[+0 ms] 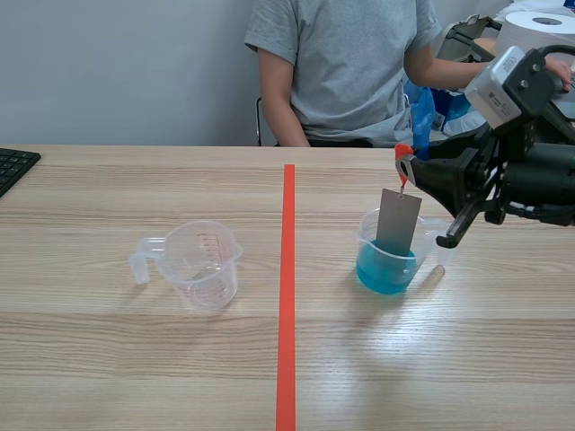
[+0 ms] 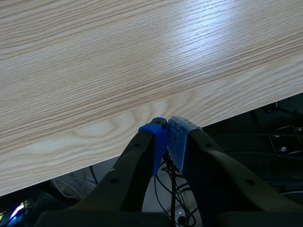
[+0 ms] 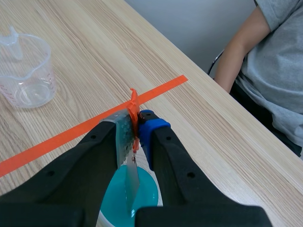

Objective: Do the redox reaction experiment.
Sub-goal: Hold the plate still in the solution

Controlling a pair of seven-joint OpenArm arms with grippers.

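Grey metal strip (image 1: pixel 398 220), one only, hangs upright from one small red clip (image 1: pixel 403 154). Its lower end dips into the blue liquid in a clear cup (image 1: pixel 388 267). The right tool (image 1: pixel 406 166) is clamped on the red clip and holds it just above that cup.

Two clear cups stand on the wooden counter (image 1: pixel 135 359). The one with blue liquid is right of a single orange tape line (image 1: pixel 287 296). The empty cup (image 1: pixel 199 263) is left of the line, well apart from the other cup, its handle pointing away from the line.

The left tool (image 2: pixel 166 130) is closed on nothing, its pads pressed together, above the counter's edge.

One person (image 1: pixel 346 63) sits across the counter. A keyboard corner (image 1: pixel 13 166) shows at the far left.
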